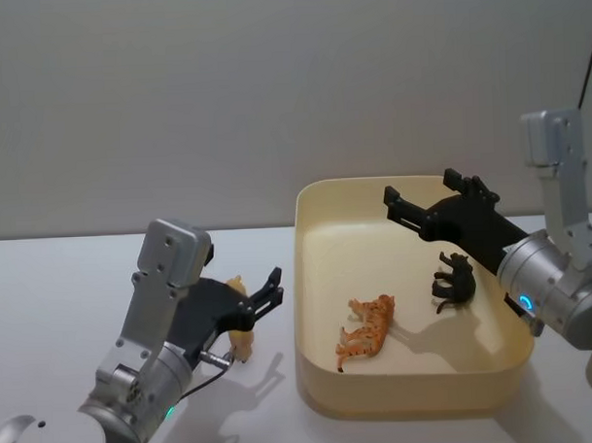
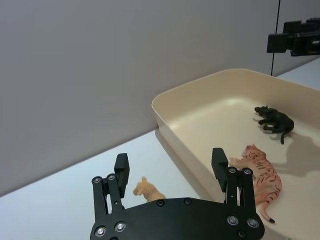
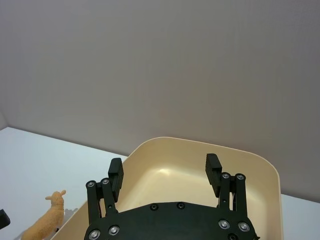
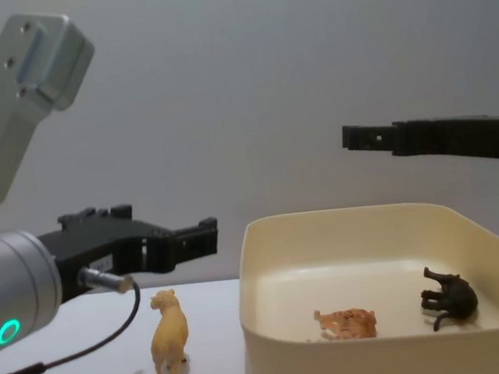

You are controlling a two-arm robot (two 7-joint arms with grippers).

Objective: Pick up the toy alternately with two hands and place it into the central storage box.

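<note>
Lower left of the head view: the left gripper (image 1: 275,288) hangs with jaws spread just above a tan toy animal (image 4: 169,336). The toy stands upright on the table (image 1: 45,289), outside the storage box (image 1: 409,400) and near its left wall. Inside the box, an orange tiger (image 1: 368,331) lies on its side, with a black animal (image 1: 454,279) farther right. The right gripper (image 1: 419,187) — jaws spread, empty — hovers above the box's far right part.

We see the central storage box (image 1: 399,393) as smooth cream plastic with a soft sheen. The left hand (image 1: 275,288) and right hand (image 1: 421,186) look matt black. The bench (image 1: 45,289) is smooth, matt white.
</note>
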